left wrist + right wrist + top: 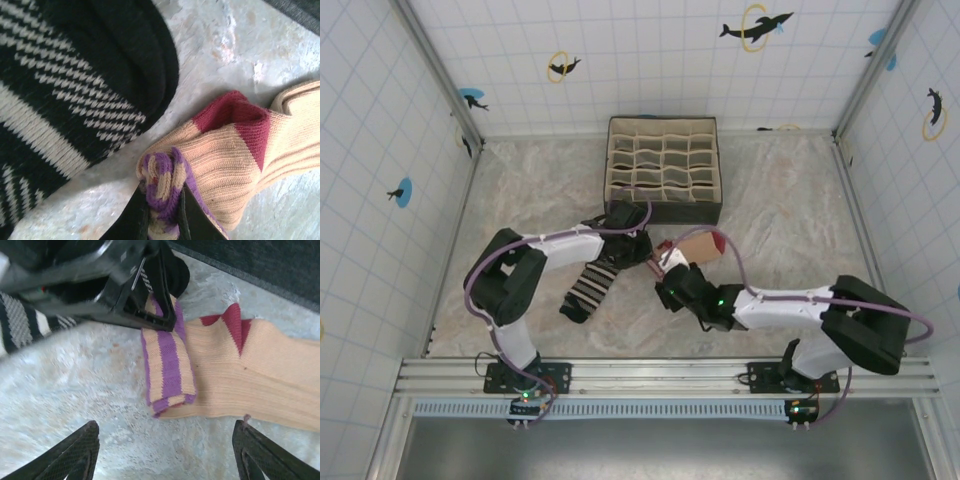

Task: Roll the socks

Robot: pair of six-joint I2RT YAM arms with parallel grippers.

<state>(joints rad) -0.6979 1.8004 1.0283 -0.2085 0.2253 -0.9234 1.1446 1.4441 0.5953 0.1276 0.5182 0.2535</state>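
The tan sock (230, 155) lies flat on the table with its dark red heel patch facing up. Its purple-striped cuff (167, 365) is folded over onto the leg. My left gripper (164, 210) is shut on that cuff, with the knit bunched between both fingers. The black-white-grey striped sock (65, 90) lies just left of it, also flat. In the top view the striped sock (592, 285) sits under the left arm and the tan sock (698, 247) lies right of it. My right gripper (165, 460) hovers open just short of the folded cuff, holding nothing.
A beige gridded organiser box (663, 170) stands at the back middle of the table, close behind the socks. Both grippers, the left gripper (655, 255) and the right gripper (667, 278), are crowded together over the cuff. Tiled walls enclose the marbled table (790, 220).
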